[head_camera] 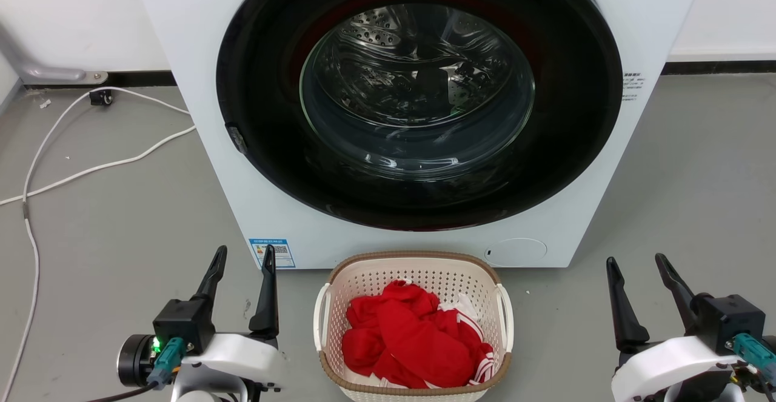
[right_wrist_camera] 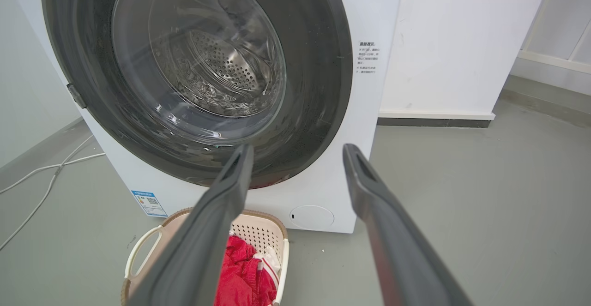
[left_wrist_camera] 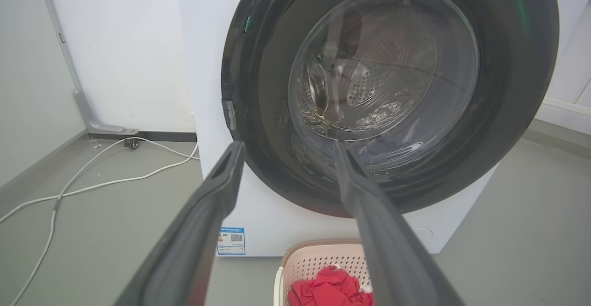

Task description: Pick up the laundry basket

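Laundry basket (head_camera: 414,255) with red clothes (head_camera: 412,341), between left gripper (head_camera: 245,249) and right gripper (head_camera: 636,259), both spread apart, empty. Possible tipping if handles (head_camera: 319,317) caught unevenly.

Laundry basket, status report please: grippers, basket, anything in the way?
Left gripper open, right gripper open, both empty, flanking the laundry basket. Basket on floor, red clothes inside, handles untouched. Washer close behind it.

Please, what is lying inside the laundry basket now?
Inside the laundry basket lies a crumpled red garment with white stripes, and a bit of white cloth beside it. They cover the basket's floor, so anything underneath cannot be seen.
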### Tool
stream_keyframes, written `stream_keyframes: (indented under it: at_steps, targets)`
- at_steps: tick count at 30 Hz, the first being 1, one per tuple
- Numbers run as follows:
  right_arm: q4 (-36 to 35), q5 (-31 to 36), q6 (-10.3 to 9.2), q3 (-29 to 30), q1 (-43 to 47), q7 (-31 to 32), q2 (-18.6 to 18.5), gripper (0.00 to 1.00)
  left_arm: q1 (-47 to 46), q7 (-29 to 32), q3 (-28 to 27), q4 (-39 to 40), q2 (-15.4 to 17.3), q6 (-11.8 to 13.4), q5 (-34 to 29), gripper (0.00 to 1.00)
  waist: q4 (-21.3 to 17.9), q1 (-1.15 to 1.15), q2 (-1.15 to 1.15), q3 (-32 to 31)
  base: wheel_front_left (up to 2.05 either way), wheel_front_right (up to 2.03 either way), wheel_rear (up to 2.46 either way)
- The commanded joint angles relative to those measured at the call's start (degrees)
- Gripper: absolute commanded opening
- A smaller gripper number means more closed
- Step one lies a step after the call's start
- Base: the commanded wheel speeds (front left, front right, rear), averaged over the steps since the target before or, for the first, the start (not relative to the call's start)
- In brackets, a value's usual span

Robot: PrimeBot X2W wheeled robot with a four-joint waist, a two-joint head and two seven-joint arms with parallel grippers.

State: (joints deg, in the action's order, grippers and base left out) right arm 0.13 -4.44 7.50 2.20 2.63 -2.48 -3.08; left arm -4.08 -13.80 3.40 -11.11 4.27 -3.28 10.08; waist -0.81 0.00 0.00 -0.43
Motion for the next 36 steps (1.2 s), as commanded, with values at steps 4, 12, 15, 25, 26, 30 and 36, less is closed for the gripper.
stream_keyframes:
  at_steps: [4, 12, 15, 25, 26, 30, 36]
  targets:
    - [-0.4, 2.1, -0.02, 0.1, 0.7, -0.4, 0.3, 1.00, -0.8, -0.7, 0.2, 0.0, -0.2, 0.4, -2.3, 1.00, -0.1, 0.00, 0.00, 0.0, 0.00, 0.00, 0.00]
    - [-0.5, 5.0, -0.02, 0.5, 1.2, -0.8, 0.3, 1.00, -0.9, -1.5, 0.4, -0.6, -0.3, 0.6, -5.0, 1.00, -0.3, 0.00, 0.00, 0.3, 0.00, 0.00, 0.00]
    - [-0.3, 4.9, -0.03, 0.6, 0.9, -0.9, 0.3, 1.00, -0.9, -1.5, 0.2, -0.6, -0.3, 0.6, -4.9, 1.00, -0.3, 0.00, 0.00, 0.4, 0.00, 0.00, 0.00]
    - [0.0, 4.4, -0.03, 0.6, 0.8, -1.0, 0.3, 1.00, -0.9, -1.4, -0.1, -1.0, -0.3, 0.7, -4.9, 1.00, -0.3, 0.00, 0.00, 0.5, 0.00, 0.00, 0.00]
    - [0.0, 4.4, -0.03, 0.6, 0.8, -1.0, 0.3, 1.00, -0.9, -1.4, -0.1, -1.0, -0.3, 0.7, -4.9, 1.00, -0.3, 0.00, 0.00, 0.5, 0.00, 0.00, 0.00]
    - [0.1, 4.3, -0.03, 0.6, 0.8, -1.0, 0.3, 1.00, -0.9, -1.4, -0.3, -1.2, -0.2, 0.7, -4.9, 1.00, -0.4, 0.00, 0.00, 0.6, 0.00, 0.00, 0.00]
    - [1.1, 3.2, -0.03, 1.1, -1.5, -0.6, 0.3, 1.00, -2.8, -1.4, -0.4, -2.0, 0.1, 0.5, -4.8, 1.00, -0.7, 0.00, 0.00, 3.1, 0.00, 0.00, 0.00]
